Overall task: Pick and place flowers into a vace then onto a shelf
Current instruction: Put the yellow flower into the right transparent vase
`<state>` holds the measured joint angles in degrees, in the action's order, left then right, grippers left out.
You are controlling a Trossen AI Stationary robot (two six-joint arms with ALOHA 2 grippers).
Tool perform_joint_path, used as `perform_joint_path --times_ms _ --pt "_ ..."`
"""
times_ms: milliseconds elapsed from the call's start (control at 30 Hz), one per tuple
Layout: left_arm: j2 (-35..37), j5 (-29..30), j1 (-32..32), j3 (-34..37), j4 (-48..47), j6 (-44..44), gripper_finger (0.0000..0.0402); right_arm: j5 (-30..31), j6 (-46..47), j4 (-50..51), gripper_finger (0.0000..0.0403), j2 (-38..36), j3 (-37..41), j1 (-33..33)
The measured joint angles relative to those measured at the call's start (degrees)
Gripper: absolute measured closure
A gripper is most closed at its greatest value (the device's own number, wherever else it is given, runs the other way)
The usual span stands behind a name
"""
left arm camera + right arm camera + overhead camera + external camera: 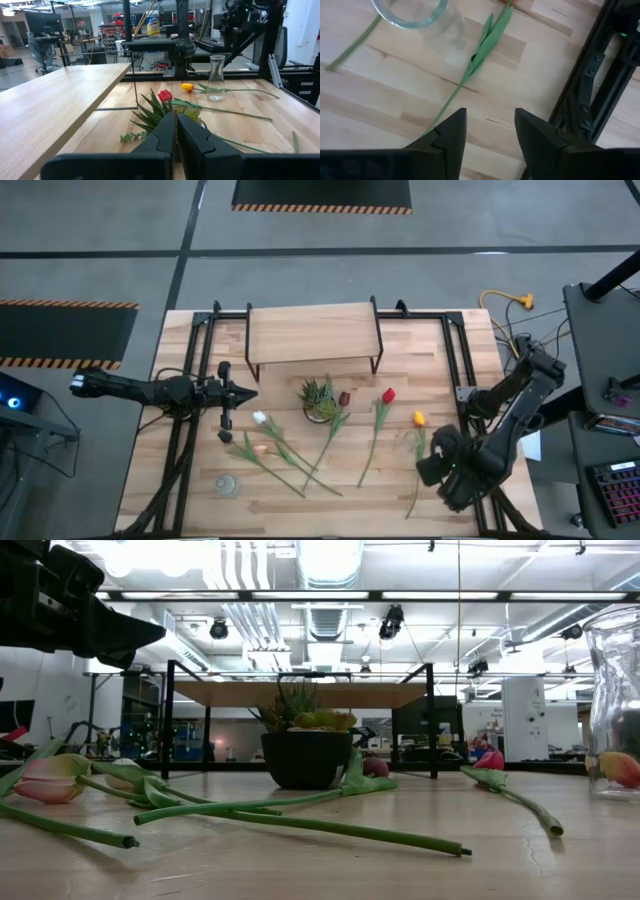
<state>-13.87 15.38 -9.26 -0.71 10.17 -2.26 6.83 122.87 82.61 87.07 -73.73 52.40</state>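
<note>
On the desk [400,480], right-hand side in the high view, the right tool [487,132] hangs well above the surface, beside the yellow tulip's stem. Fingers spread, nothing between them; the stem passes just beside one fingertip in the right wrist view. This tulip's long axis runs front to back: head toward the shelf [312,332], stem end toward the front edge of the desk. A clear glass vase [415,15] stands just beside the stem's leafy part; in the high view it is barely visible.

Red tulip [388,395]: head toward the shelf, stem slanting to the front and slightly left. Maroon tulip [344,398]: head just beside the potted plant [318,398], stem running front-left. White tulip [259,418] and pink tulip [260,449] lie left of the plant, heads to the left, stems angling front-right and crossing the maroon one's stem. All flowers lie flat on the desk.

A second small glass [227,484] stands near the front-left corner, apart from the stems.

Left tool [176,131]: fingers pressed together, empty, held level above the desk left of the plant, pointing right toward it.

Open room: bare desk between the red and yellow stems, and along the front edge. Black frame rails border the desk's left and right sides; the right arm sits close against the right rail.
</note>
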Motion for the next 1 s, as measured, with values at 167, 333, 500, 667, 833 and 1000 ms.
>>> perform_joint_path --times_ms 167,333,500,667,833,1000 --pt "0.0 0.0 0.0 0.04 -0.07 0.0 0.0402 0.07 0.0 -1.14 0.0255 2.5 0.0 -0.02" --pt "0.0 0.0 0.01 0.04 -0.08 0.0 0.0402 0.18 -0.24 -2.07 0.025 5.5 0.0 -0.02" --pt "0.0 0.0 0.02 0.04 -0.09 0.0 0.0402 0.24 -0.35 -3.1 0.0242 9.05 0.0 -0.02" --pt "0.0 0.01 0.02 0.04 -0.08 0.0 0.0402 0.23 -0.48 -3.62 0.0243 12.34 0.0 -0.04" --pt "0.01 0.0 0.01 0.04 -0.09 0.0 0.0402 0.55 -0.28 -4.2 0.0252 14.72 0.0 -0.17" --pt "0.02 0.0 0.02 0.04 -0.09 0.0 0.0402 0.85 -0.29 -4.89 0.0254 16.78 0.08 -0.28"
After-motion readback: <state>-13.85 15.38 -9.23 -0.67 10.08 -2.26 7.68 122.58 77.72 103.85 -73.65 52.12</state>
